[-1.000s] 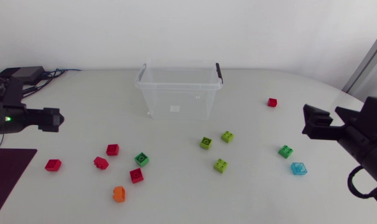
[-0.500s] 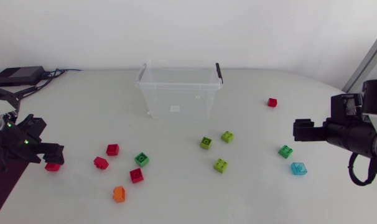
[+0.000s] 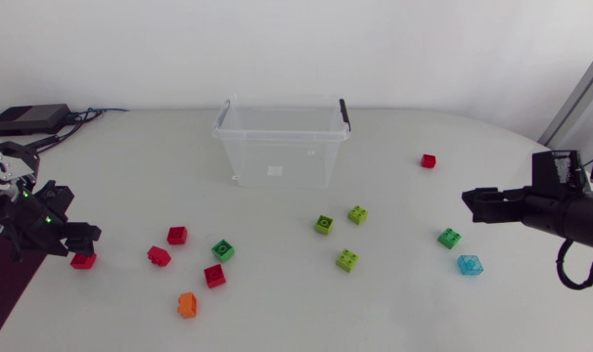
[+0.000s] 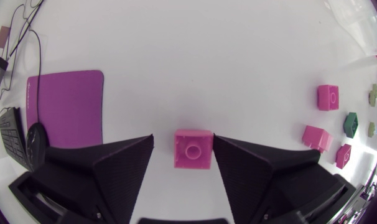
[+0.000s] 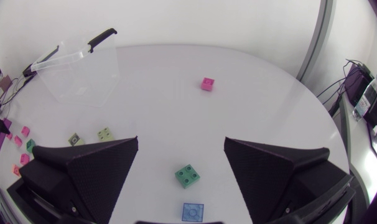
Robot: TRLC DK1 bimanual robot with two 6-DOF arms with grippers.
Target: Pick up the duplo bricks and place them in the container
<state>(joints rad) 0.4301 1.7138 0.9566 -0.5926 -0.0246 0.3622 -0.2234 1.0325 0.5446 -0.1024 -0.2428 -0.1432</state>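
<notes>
From above, the left pincer (image 3: pixel 80 244) covers part of the leftmost red brick (image 3: pixel 84 262), the right arm (image 3: pixel 570 210) runs off the edge, and the blue brick (image 5: pixel 192 211) is in full view, clear of the right pincer (image 5: pixel 181 142).

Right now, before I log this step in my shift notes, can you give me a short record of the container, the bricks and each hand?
container: clear, at the back of the table, no bricks seen inside
loose bricks: twelve on the table
left hand: open, fingers either side of a red brick, not shut on it
right hand: open, holding nothing, over a green brick and a blue brick
</notes>
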